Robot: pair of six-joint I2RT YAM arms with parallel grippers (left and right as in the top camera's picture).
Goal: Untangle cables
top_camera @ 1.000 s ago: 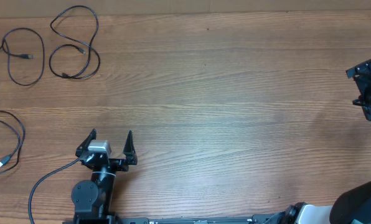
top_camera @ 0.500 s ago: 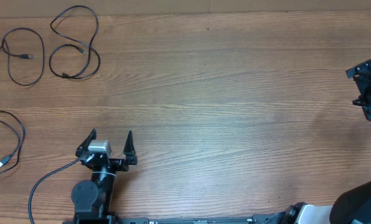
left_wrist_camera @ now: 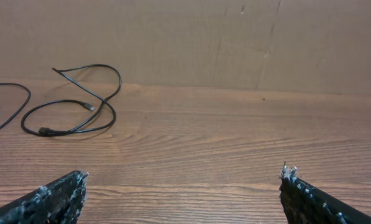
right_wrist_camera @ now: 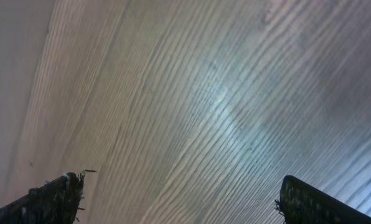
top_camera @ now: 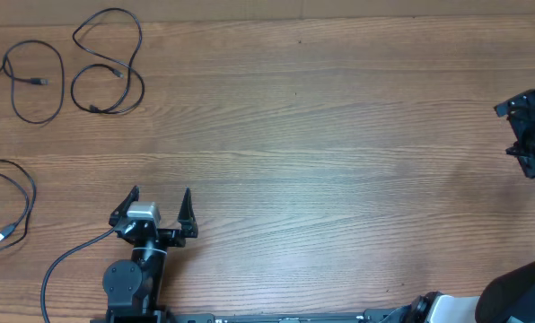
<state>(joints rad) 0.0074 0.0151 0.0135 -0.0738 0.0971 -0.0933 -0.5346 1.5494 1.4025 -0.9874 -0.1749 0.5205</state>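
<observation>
Three thin black cables lie apart as loose loops at the table's far left. One cable and a second cable are at the back, and a third cable is nearer the front edge. My left gripper stands open at the front left, well clear of all three. In the left wrist view the open gripper holds nothing; the looped cable and part of another cable lie ahead to the left. My right gripper hovers open at the far right; its wrist view shows only bare wood.
The wooden table stretches between the two arms. A cardboard wall stands along the back edge. The left arm's own thicker black cable curves by its base at the front left.
The right gripper has shifted slightly down and to the left in the overhead view. The left arm and the cables have not moved.
</observation>
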